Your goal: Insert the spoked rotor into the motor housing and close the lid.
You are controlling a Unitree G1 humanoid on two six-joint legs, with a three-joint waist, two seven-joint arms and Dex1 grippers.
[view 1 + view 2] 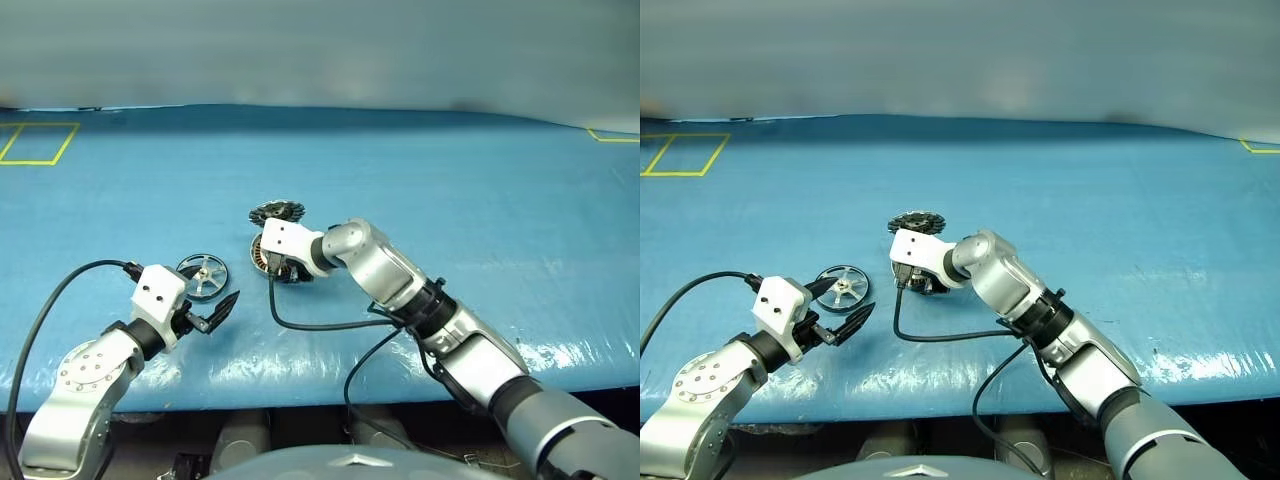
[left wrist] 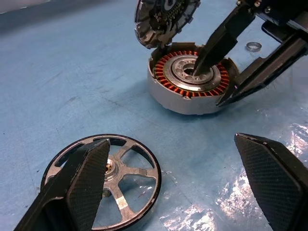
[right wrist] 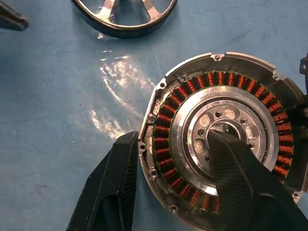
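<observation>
Blue work surface: you see a wrinkled, glossy blue sheet (image 1: 480,200) covering the table, with yellow taped rectangles at its far corners.
Motor housing: the grey cylinder (image 3: 159,125) with copper windings lies open side up near the middle of the sheet, in front of you.
Right gripper: your right gripper (image 3: 171,163) straddles the housing wall, one finger pad (image 3: 231,168) inside on the silver central hub, the other outside against the rim; it is clamped on that wall.
Lid: the dark toothed disc (image 2: 163,17) stands tilted on edge, leaning on the housing's far rim, its circuit face turned toward the housing.
Spoked rotor: the shiny silver wheel (image 2: 126,168) lies flat on the sheet, to the left of the housing and apart from it.
Left gripper: your left gripper (image 2: 173,178) hovers just over the near edge of the rotor with its fingers spread wide, holding nothing; one finger sits above the rotor's rim.
Small ring: a little metal ring (image 2: 253,46) lies on the sheet beyond the housing.
</observation>
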